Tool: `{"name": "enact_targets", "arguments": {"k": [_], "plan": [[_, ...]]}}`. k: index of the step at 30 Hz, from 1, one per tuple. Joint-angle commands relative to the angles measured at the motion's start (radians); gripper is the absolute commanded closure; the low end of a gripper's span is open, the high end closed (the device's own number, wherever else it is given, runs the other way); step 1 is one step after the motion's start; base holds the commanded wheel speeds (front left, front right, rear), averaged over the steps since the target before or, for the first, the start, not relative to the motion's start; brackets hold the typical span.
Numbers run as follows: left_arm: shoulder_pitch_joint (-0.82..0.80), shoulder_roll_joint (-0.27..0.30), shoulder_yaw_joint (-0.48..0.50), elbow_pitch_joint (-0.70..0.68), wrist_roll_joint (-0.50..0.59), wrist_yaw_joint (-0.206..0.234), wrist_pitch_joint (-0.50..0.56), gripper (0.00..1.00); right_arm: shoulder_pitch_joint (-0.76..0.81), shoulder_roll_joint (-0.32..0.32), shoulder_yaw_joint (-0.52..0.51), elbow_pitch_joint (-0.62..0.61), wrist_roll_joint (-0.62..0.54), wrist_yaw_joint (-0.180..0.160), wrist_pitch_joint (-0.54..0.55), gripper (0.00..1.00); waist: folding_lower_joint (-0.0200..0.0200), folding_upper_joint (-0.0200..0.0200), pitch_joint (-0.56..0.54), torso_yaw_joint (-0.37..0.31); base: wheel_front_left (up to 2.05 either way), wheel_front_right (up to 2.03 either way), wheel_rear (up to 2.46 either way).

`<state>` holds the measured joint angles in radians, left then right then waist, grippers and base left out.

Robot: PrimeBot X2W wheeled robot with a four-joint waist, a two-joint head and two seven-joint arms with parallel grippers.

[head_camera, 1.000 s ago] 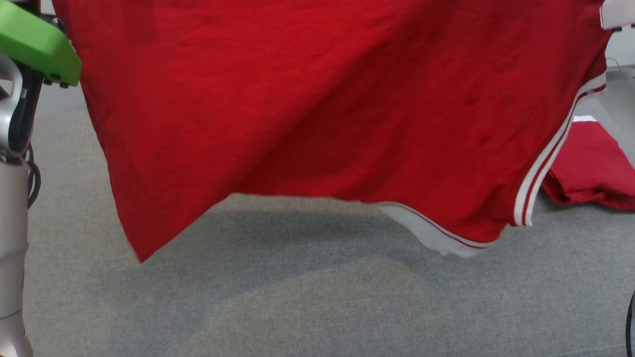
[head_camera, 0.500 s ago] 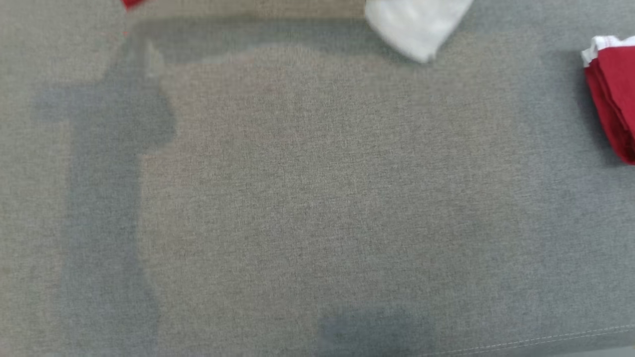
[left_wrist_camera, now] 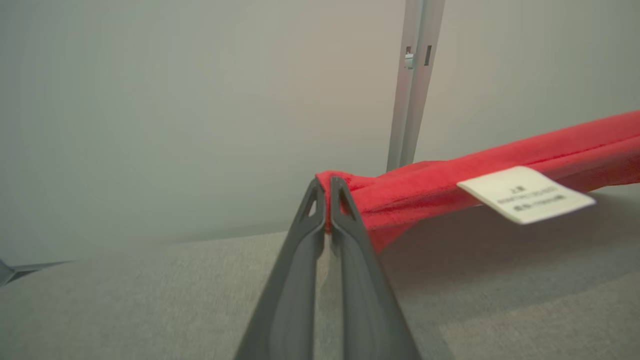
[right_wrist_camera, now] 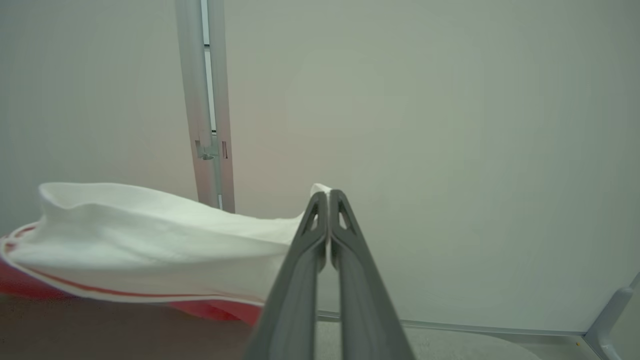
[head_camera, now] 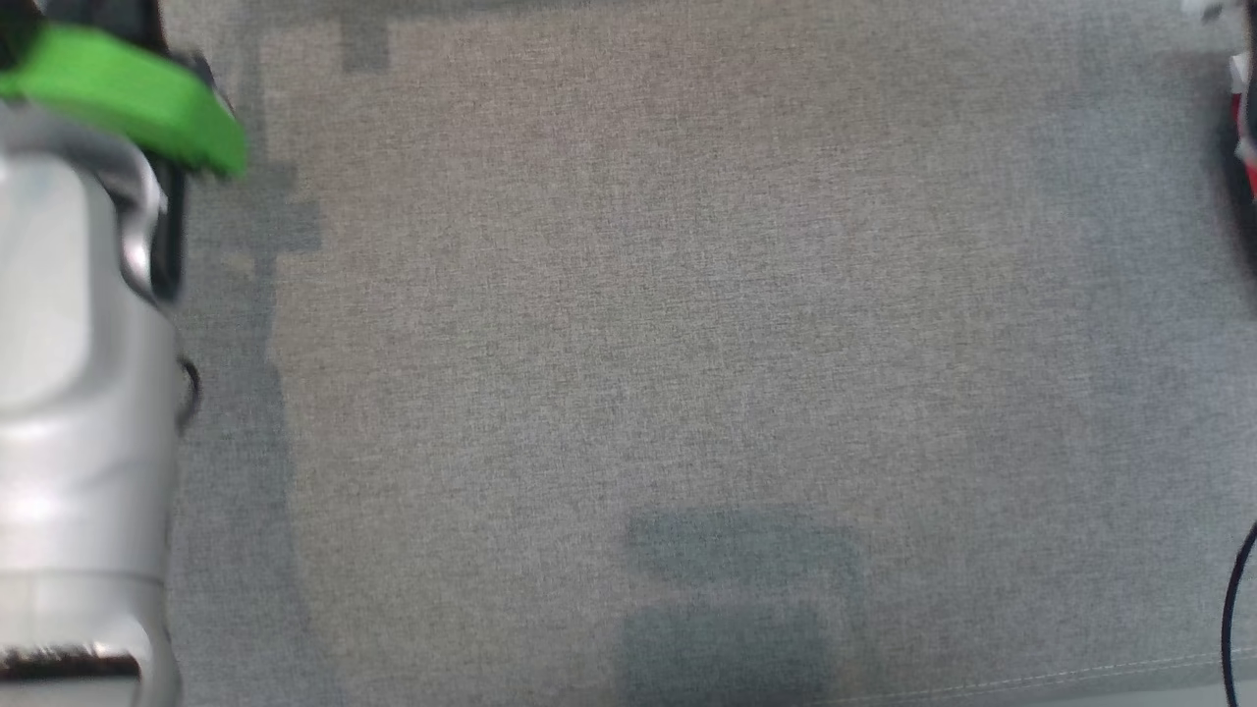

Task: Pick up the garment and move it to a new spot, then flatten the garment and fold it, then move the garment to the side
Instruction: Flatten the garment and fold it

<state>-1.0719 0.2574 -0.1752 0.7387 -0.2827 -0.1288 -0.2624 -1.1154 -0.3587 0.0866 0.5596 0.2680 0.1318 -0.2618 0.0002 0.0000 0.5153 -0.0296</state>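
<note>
**Two claws clenched on one raised garment (left_wrist_camera: 450, 185)**

1. Left claw (left_wrist_camera: 325, 182): both dark fingers are pressed together on a pinch of red cloth at their tips. From that pinch the garment runs off to the claw's right as a taut red band. A white label (left_wrist_camera: 525, 195) lies on the band, and the garment's shadow falls on the grey woven surface (left_wrist_camera: 150, 300) below.
2. Right claw (right_wrist_camera: 327, 195): the fingers are shut on a white corner of the same garment. A white hem with a thin red stripe sags away to this claw's left, with red cloth under it.
3. Surroundings: a plain pale wall panel (left_wrist_camera: 150, 100) stands beyond both claws. An upright metal post (left_wrist_camera: 415, 90) rises just beyond the left claw, to its right. A like post stands to the left of the right claw.
4. Surface and edges: the head view shows a broad, flat stretch of the grey surface crossed by soft shadows. A stitched seam (head_camera: 1080, 676) runs along its near edge. A black cable (head_camera: 1239, 589) curves at the right margin. A red-and-white scrap (head_camera: 1247, 177) above it is too blurred to identify.
5. Arm pose: the pale left forearm (head_camera: 69, 393), with a green cover (head_camera: 128, 93) at its far end, runs up the left margin of the head view, blurred.
</note>
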Motion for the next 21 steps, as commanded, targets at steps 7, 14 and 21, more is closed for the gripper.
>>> {"name": "enact_targets", "arguments": {"k": [7, 14, 21], "plan": [[0.454, -0.104, 0.113, -0.042, -0.002, 0.006, -0.003, 1.00, 0.489, 0.043, 0.007, -0.124, 0.107, -0.002, -0.003, 1.00, -0.0002, 0.0000, -0.181, -0.043, 0.00, 0.00, 0.00], [0.756, -0.165, 0.136, -0.067, 0.056, 0.001, -0.001, 1.00, 0.825, 0.085, -0.004, -0.147, 0.123, -0.002, -0.004, 1.00, -0.0002, 0.0000, -0.369, -0.059, 0.00, 0.00, 0.00], [0.987, -0.191, 0.172, -0.107, 0.048, -0.001, -0.001, 1.00, 1.080, 0.102, 0.005, -0.161, 0.118, -0.002, -0.003, 1.00, -0.0002, 0.0000, -0.524, -0.047, 0.00, 0.00, 0.00]]}}
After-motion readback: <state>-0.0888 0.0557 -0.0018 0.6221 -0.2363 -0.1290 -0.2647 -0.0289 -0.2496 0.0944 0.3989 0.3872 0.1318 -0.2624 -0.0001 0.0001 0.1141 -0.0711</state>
